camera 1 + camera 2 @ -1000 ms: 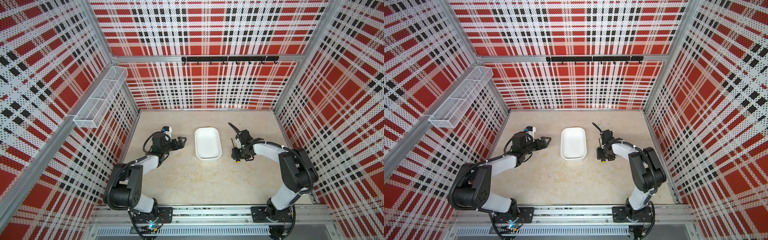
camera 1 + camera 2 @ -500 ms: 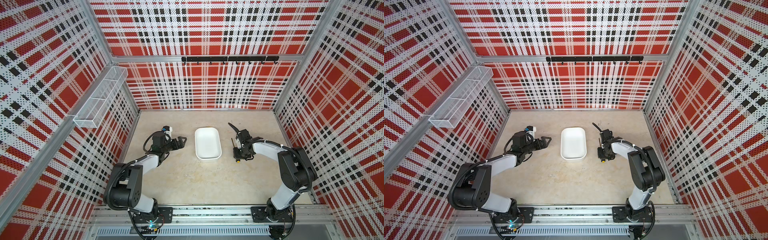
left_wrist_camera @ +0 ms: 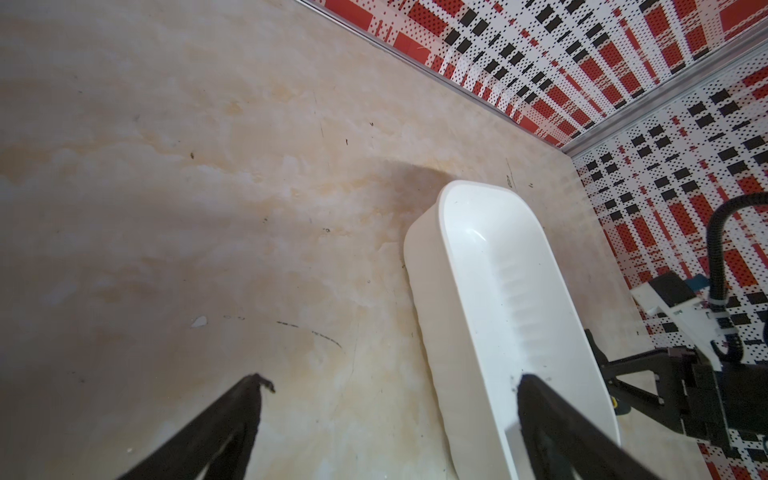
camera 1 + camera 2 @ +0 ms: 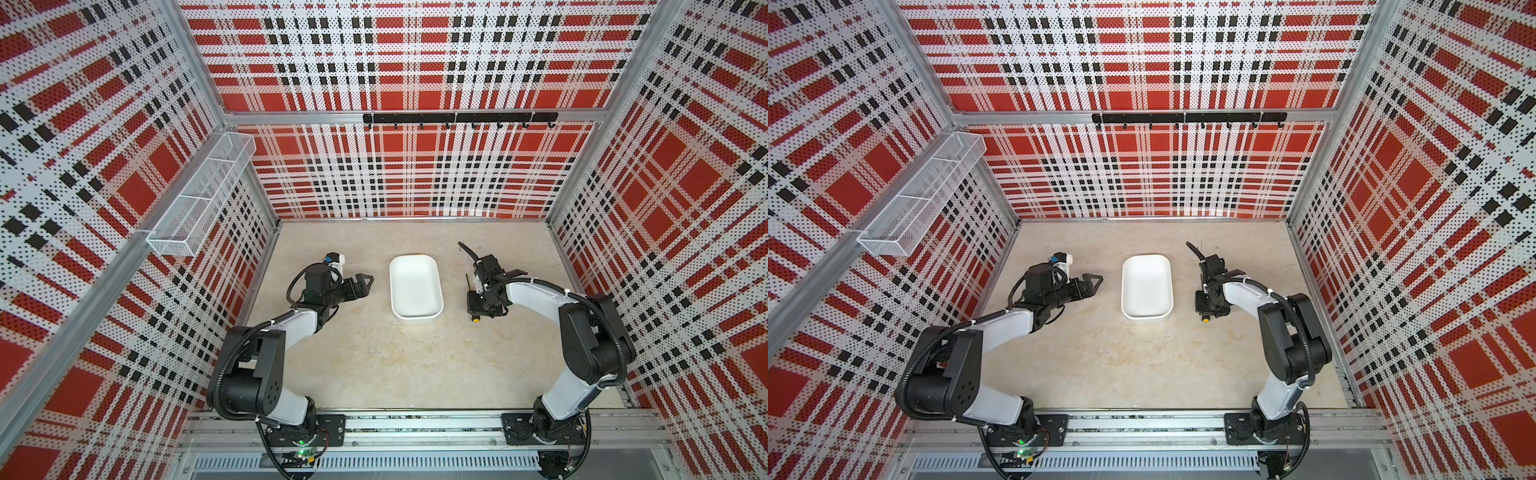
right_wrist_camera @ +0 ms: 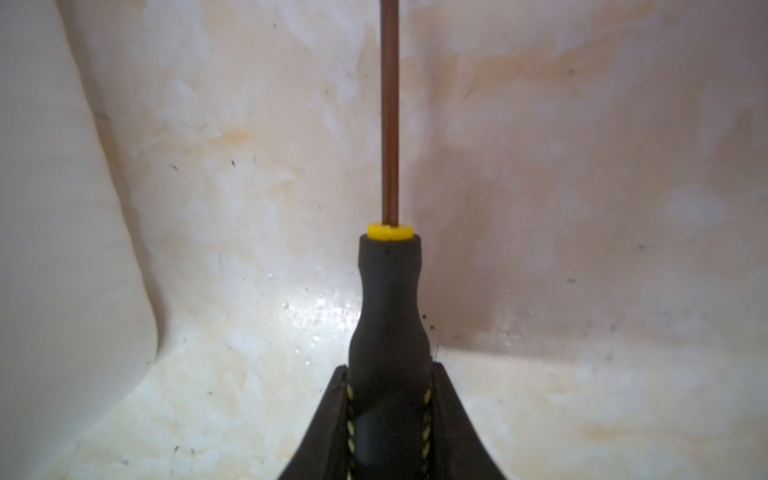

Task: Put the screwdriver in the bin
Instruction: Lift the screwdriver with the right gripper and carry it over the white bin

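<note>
Right wrist view: my right gripper (image 5: 390, 369) is closed on the black handle of the one screwdriver (image 5: 388, 299), a finger on each side of it. The handle's rear part is hidden between my fingers, and the upper frame edge cuts off the end of the shaft. A yellow collar shows where the shaft meets the handle. The white wall at the side is the bin (image 5: 50, 249), close by; the screwdriver is outside it, over the table (image 5: 582, 208). I cannot tell whether the tool is resting on the table or is lifted.

In both top views my right gripper (image 4: 478, 305) covers most of the handle. Only a yellow end cap (image 4: 475, 319) and a thin length of shaft show, so the screwdriver (image 4: 1205, 318) is hard to make out there. That end cap does not show in the right wrist view. The tool lies to the right of the single bin (image 4: 415, 286), roughly parallel to its long side and not touching it.

Left wrist view: my left gripper (image 3: 390, 380) stands wide open and holds nothing, with the bin (image 3: 432, 291) just beyond one finger. In both top views it (image 4: 1096, 282) sits left of the bin.

On the walls are one wire basket (image 4: 203, 199) and one black hook rail (image 4: 459, 118), which no wrist view shows.
</note>
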{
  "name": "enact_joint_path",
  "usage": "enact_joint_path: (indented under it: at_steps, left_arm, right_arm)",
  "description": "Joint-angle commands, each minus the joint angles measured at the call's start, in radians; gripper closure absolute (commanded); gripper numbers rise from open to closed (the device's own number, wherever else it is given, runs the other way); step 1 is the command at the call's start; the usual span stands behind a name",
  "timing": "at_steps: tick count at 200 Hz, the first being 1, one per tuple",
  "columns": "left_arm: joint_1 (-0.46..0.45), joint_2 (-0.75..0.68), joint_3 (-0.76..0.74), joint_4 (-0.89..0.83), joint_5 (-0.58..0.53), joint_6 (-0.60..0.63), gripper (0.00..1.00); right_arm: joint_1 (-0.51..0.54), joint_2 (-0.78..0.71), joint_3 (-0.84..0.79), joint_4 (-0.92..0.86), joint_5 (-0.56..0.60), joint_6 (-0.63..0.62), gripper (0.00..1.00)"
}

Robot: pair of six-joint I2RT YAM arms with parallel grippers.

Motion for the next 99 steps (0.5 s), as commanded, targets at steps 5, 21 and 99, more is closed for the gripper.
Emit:
enact_joint_path:
  at_steps: [5, 21, 99]
  left_arm:
    - [-0.004, -0.006, 0.025, -0.004, -0.003, 0.014, 0.02]
    - [-0.004, -0.003, 0.029, -0.002, -0.002, 0.013, 0.02]
    - [-0.003, -0.002, 0.031, 0.008, -0.002, 0.011, 0.02]
  right_arm:
    - [0.01, -0.147, 0.032, -0.027, -0.017, 0.082, 1.0]
    - [0.01, -0.213, 0.046, -0.025, -0.063, 0.153, 1.0]
    - [0.249, -0.327, 0.111, 0.19, -0.062, 0.474, 1.0]
